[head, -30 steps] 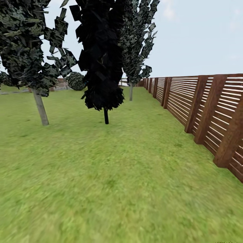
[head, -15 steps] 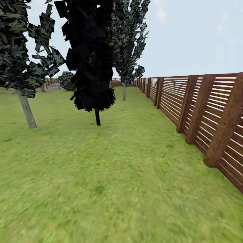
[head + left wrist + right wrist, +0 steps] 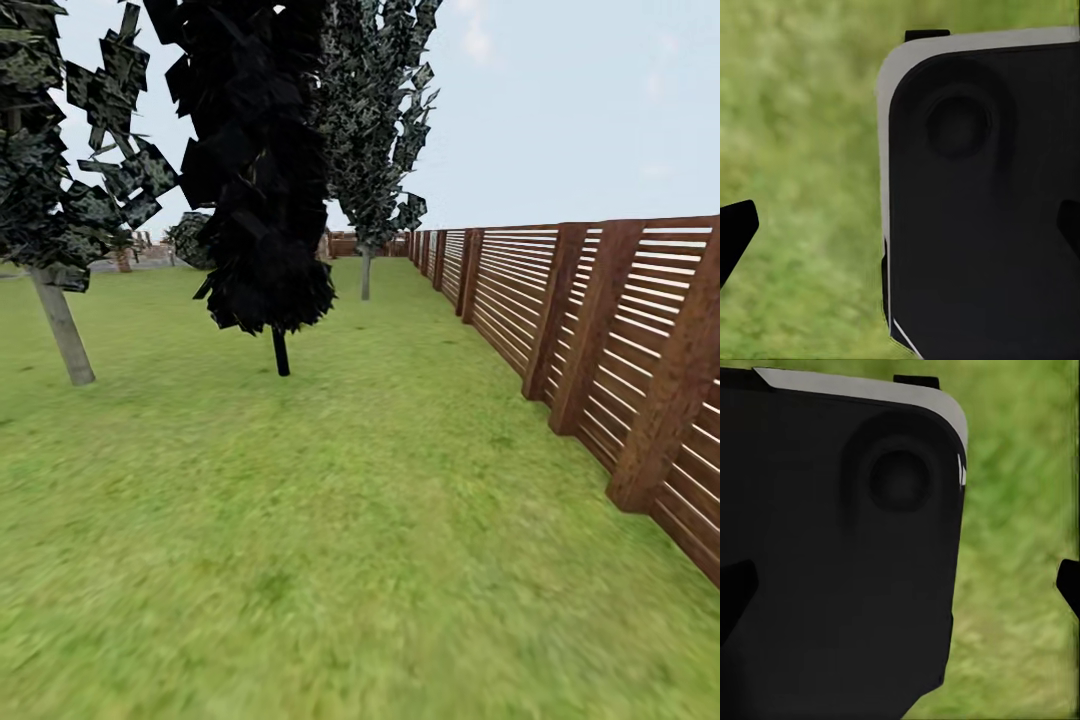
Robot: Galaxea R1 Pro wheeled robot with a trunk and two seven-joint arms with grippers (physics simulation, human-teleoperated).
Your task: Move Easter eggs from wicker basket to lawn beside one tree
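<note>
Bare lawn (image 3: 330, 560) was seen nearest the head camera, with neither the wicker basket nor any Easter egg visible, so the robot was judged to be in transit across the garden. In each wrist view a dark rounded panel of the robot's body blocked much of the frame over blurred grass, suggesting the arms were tucked in for driving. Black tips of the left fingers (image 3: 736, 229) and right fingers (image 3: 1069, 585) sat at opposite frame edges, apparently spread with nothing between them. Farther off stood a pale-trunked tree (image 3: 62, 335), a black columnar tree (image 3: 262, 180) and a slatted wooden fence (image 3: 600, 340).
</note>
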